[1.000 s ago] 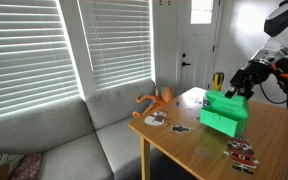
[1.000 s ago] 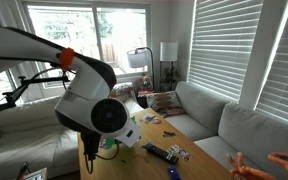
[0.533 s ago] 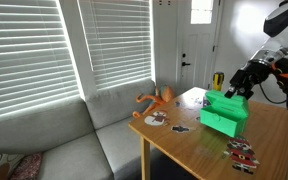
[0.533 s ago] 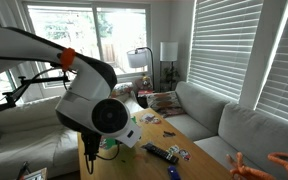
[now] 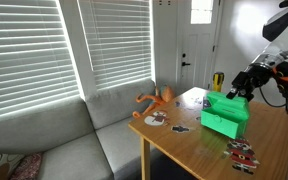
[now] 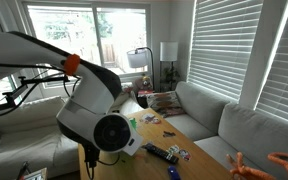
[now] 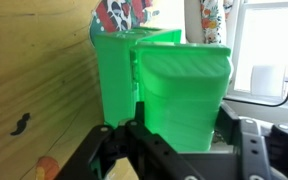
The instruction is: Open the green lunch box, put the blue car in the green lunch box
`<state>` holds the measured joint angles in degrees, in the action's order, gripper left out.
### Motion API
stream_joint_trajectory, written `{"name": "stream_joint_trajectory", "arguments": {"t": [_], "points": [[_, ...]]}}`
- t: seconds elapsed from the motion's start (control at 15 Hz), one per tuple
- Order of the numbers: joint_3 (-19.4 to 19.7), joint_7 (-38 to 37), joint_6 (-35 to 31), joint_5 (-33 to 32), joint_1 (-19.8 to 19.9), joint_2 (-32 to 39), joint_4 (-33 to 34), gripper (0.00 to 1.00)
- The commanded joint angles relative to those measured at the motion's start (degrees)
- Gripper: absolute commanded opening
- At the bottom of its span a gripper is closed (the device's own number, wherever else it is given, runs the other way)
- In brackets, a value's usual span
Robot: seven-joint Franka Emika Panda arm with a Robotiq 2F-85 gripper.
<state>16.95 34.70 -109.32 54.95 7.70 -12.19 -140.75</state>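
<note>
Largest of all, a grey sofa (image 5: 54, 150), pushed up against one long edge of the desk (image 5: 199, 150) and running under the slatted windows, shown in both exterior views. Next in size, the wooden desk itself, with one corner jutting toward the sofa cushions. Then the robot arm (image 6: 96, 118), bulking white across the foreground in an exterior view and coming in over the desk edge farthest from the sofa.

Under the arm, the green lunch box (image 5: 224, 114), standing about mid-desk, well in from the sofa-side edge and clear of every corner. Fills the centre of the wrist view as two green parts, one behind the other, with bare wood beside them; hard to tell whether the lid is up or down.

At the top of the box, on its side away from the sofa, the gripper (image 5: 240, 88). Seen from the wrist, black fingers (image 7: 109, 150) held apart, one to each side of the box, most likely clamped on its lid.

Smaller still, an orange toy (image 5: 159, 99) with splayed legs by the sofa-side edge, toward the far corner. Near the front edge, a flat red and black figure (image 5: 242, 152). At the corner beside the sofa, some flat toys (image 5: 154, 119), and between them and the box a small dark toy (image 5: 180, 128)
</note>
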Motion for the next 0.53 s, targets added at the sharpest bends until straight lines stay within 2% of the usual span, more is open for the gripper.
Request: {"name": "stream_joint_trajectory", "arguments": {"t": [0.0, 0.47], "points": [[-0.04, 5.01, 3.77, 2.65, 1.52, 2.42, 1.62, 0.44], [-0.69, 6.41, 2.86, 1.54, 2.68, 3.95, 2.7, 0.44]]}}
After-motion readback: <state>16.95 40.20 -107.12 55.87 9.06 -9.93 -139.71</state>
